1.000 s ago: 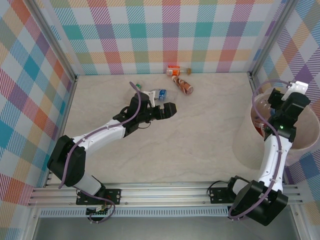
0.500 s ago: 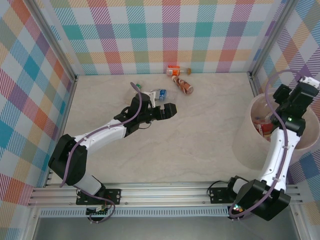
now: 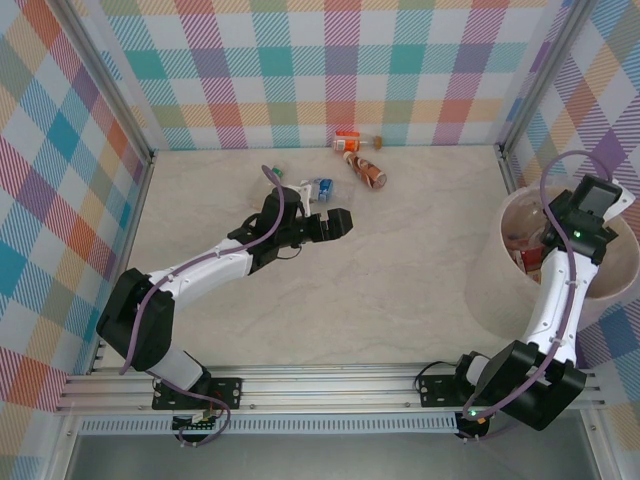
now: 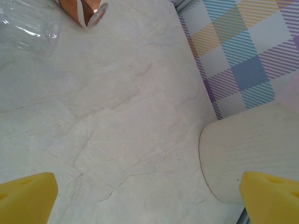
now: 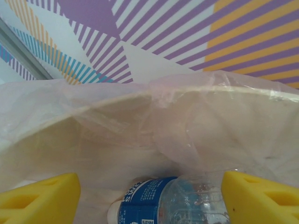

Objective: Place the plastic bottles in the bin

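Four plastic bottles lie near the back wall: a blue-labelled one (image 3: 318, 188), an orange one (image 3: 350, 142), a reddish one (image 3: 370, 172) and a clear one with a green cap. My left gripper (image 3: 336, 222) hangs open just in front of them with nothing between its fingers. Its wrist view has a clear bottle (image 4: 28, 28) and an orange-labelled one (image 4: 84, 9) at the top left, and the bin (image 4: 252, 154) at the right. My right gripper (image 5: 150, 199) is open over the bin (image 3: 500, 290). A blue-labelled bottle (image 5: 159, 200) lies below it in the bin, apart from the left finger. More bottles (image 3: 526, 254) lie inside.
Checked walls close the table at the back and sides, with metal posts (image 3: 515, 120) in the corners. A thin plastic liner (image 5: 154, 121) sags inside the bin. Bare marble tabletop (image 3: 400, 270) stretches between the left gripper and the bin.
My right wrist came down a little over the bin. The left arm and the table bottles have not moved.
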Robot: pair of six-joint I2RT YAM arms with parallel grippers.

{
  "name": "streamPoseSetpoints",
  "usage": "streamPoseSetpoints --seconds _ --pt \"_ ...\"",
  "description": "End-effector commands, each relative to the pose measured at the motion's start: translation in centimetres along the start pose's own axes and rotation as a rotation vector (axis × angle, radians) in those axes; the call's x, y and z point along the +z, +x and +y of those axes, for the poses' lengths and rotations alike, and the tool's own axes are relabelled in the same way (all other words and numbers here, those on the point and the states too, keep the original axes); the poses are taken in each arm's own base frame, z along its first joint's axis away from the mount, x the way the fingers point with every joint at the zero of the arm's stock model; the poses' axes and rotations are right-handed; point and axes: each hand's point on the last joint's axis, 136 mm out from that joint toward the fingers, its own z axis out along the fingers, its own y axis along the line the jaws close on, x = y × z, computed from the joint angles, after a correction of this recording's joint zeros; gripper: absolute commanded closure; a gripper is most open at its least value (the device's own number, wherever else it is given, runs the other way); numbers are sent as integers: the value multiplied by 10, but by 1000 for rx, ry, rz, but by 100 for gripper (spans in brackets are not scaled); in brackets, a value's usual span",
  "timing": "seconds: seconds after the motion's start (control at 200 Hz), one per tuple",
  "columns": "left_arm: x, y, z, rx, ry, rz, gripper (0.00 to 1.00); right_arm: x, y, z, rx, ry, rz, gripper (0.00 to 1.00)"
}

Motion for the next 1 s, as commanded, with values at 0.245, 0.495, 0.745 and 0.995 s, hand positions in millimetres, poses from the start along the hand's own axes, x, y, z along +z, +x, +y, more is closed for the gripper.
streamPoseSetpoints --seconds 0.245,0.495,0.745,0.995 --pt "-8 -2 25 19 -135 -42 0 -37 -2 31 65 -230 28 5" --pt "-33 -20 63 -15 -346 -141 0 -99 -23 87 80 -554 15 0" --pt "-55 -32 96 -42 -503 -185 0 -153 -9 150 10 -851 36 0" --pt "-81 -47 132 25 -726 -152 0 -217 24 211 -95 -1212 91 0"
